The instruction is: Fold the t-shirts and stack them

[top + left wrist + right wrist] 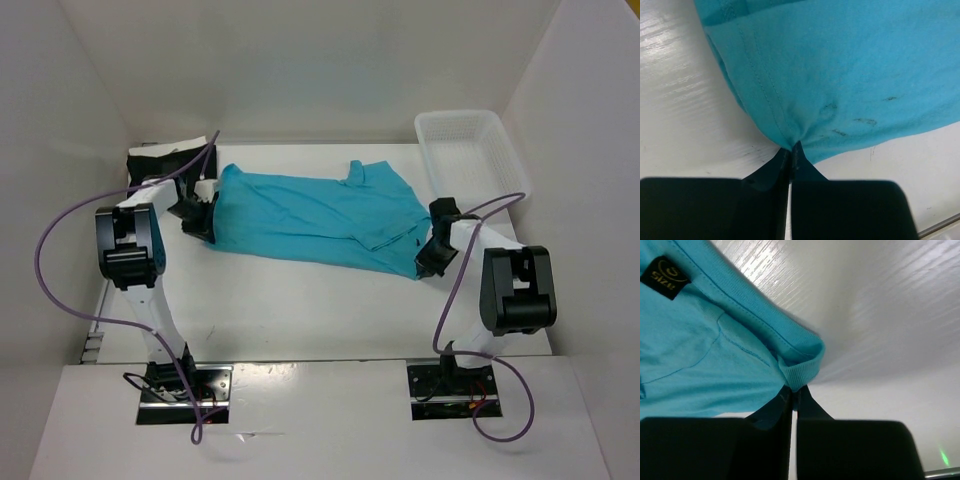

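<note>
Left pincer [791,149] and right pincer [794,391] both clamp the turquoise t-shirt [310,215] spread between them, folded lengthwise but not yet on the stack.

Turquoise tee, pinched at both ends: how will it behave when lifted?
Probably floppy: the turquoise t-shirt puckers where the left hand pinches its hem, so the middle likely sags. The right hand holds only the ribbed collar edge; it might slip.

We see a bright turquoise t-shirt [310,215] of soft, matt knit cloth with stitched hems and a ribbed collar. The white table [300,310] looks faintly glossy and grained. The white lattice basket [462,116] looks like plastic.
</note>
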